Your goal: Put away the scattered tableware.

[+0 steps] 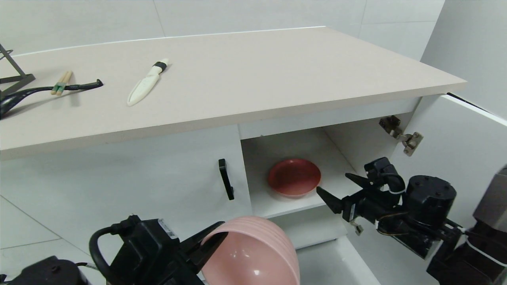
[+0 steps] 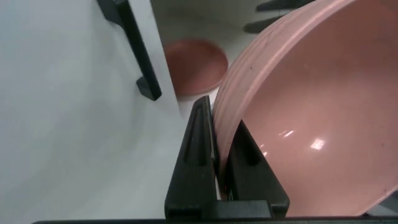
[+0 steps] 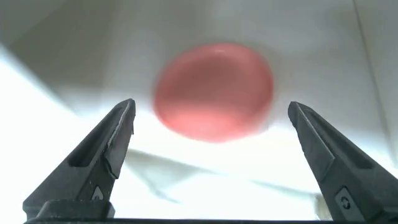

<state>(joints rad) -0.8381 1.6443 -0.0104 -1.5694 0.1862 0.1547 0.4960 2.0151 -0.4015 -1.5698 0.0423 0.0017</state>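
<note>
My left gripper (image 1: 216, 237) (image 2: 221, 124) has its jaws pinched on the rim of the pink bowl (image 1: 253, 253) (image 2: 311, 112), one finger inside and one outside the wall. The bowl is tipped on its side with the opening facing me. It hangs low in front of the cabinet, below the level of the shelf.

My right gripper (image 1: 332, 182) (image 3: 210, 104) sits at about 2 o'clock from the bowl in the head view. Its jaws are spread wide and hold nothing. They point into the open compartment at the red plate (image 1: 294, 177) (image 2: 196, 62) (image 3: 214, 90), near it but not touching.

The plate lies flat on the white shelf (image 1: 277, 206) near the front edge. At 9 o'clock from the plate, the closed cabinet door (image 1: 138, 178) carries a black handle (image 1: 226, 179) (image 2: 134, 46). The other door (image 1: 455, 130) stands swung open at 3 o'clock, its hinge (image 1: 401, 134) showing.

Above, on the bench (image 1: 257, 71), a cream knife (image 1: 147, 82) with a black band lies at about 11 o'clock from the plate. Farther toward 10 o'clock, a pair of chopsticks (image 1: 61, 83) crosses a curved black utensil handle (image 1: 39, 92), beside a dark rack (image 1: 12, 75) at the edge.
</note>
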